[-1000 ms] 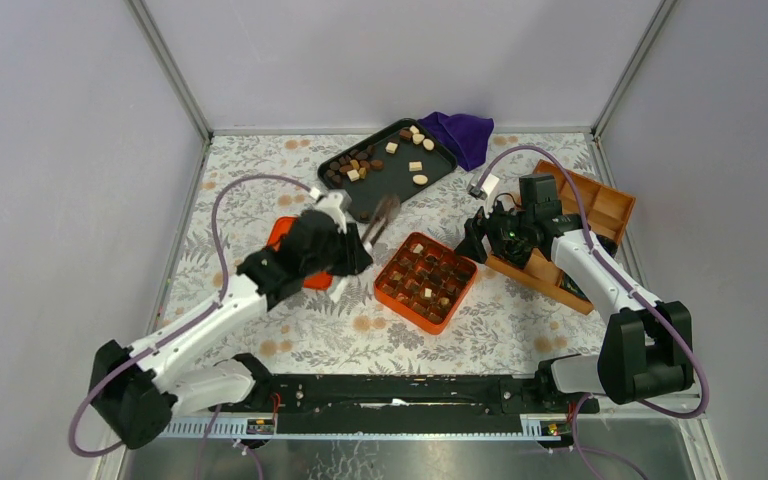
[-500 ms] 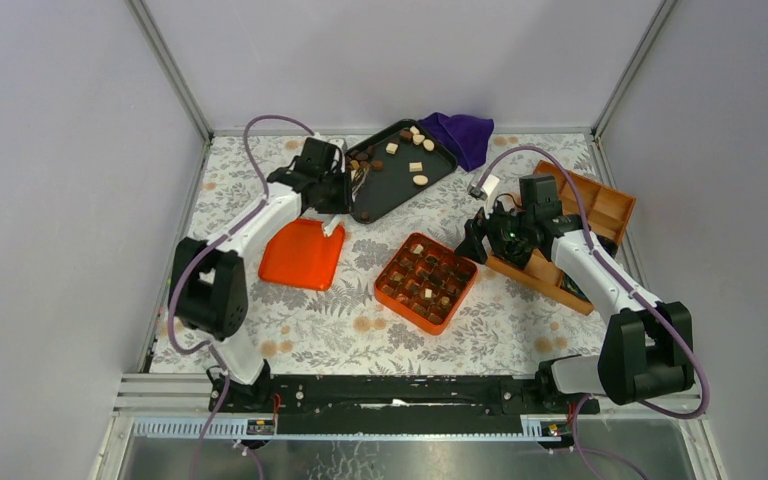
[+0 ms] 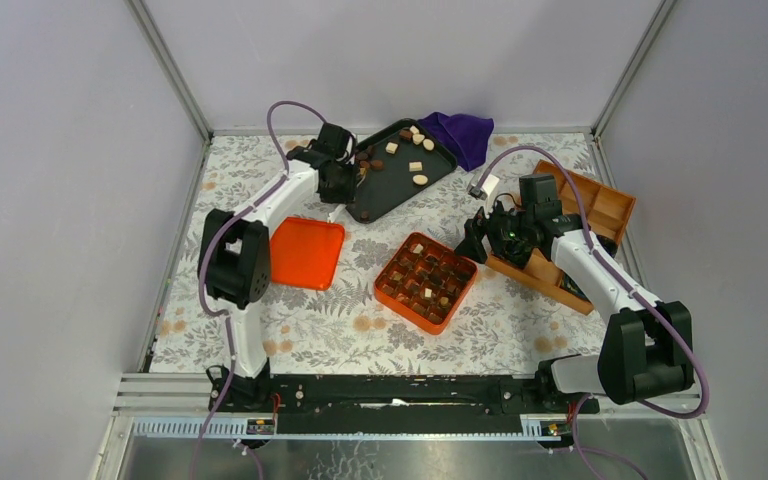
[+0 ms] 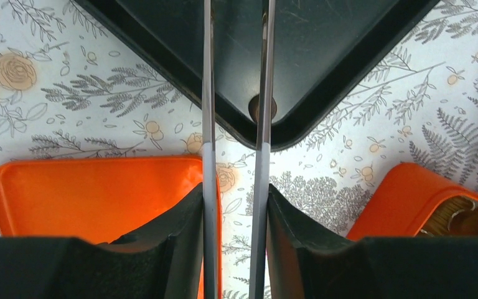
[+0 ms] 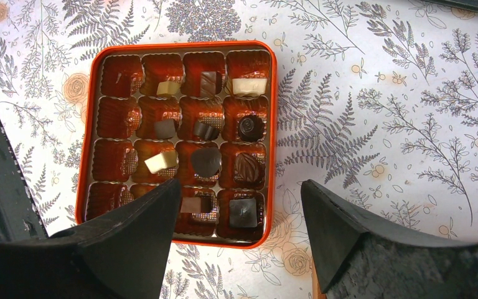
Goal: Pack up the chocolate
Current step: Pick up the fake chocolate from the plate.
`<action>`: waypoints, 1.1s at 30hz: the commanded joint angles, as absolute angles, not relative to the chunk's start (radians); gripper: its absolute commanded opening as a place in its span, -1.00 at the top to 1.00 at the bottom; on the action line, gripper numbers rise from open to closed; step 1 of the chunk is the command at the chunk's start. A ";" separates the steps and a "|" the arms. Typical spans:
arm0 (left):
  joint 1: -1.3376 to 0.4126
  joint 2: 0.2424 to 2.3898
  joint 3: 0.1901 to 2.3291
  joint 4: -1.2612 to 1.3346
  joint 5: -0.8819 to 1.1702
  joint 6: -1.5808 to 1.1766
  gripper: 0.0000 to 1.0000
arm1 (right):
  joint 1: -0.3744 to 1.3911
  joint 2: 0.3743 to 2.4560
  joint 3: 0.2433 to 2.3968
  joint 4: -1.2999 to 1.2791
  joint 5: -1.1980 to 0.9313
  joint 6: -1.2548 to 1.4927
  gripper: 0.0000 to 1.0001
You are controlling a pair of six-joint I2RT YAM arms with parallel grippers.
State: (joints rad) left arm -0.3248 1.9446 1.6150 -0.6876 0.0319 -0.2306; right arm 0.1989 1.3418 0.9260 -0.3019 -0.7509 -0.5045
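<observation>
Left tool [image 4: 235, 37]: wrist view alone shows parted blades crossing one chocolate [image 4: 274, 108].

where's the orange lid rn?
Top view: the orange lid lies flat, left of the chocolate box, nearer the arm bases than the black tray.

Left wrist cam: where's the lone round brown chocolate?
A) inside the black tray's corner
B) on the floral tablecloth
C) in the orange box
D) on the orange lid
A: the round brown chocolate lies just inside the rim at the corner of the black tray, not on the cloth or the lid.
</observation>
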 commanded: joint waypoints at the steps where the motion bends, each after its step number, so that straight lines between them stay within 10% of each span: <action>1: -0.317 1.982 1.717 -0.712 -0.019 -0.192 0.16 | 0.195 1.325 0.937 -0.283 -0.769 -0.522 -0.58; 24: -0.310 2.131 1.906 -0.807 -0.040 -0.184 0.14 | 0.195 1.325 0.939 -0.287 -0.762 -0.529 -0.59; 33: -0.310 2.119 1.900 -0.824 -0.005 -0.198 0.44 | 0.194 1.324 0.939 -0.287 -0.762 -0.529 -0.59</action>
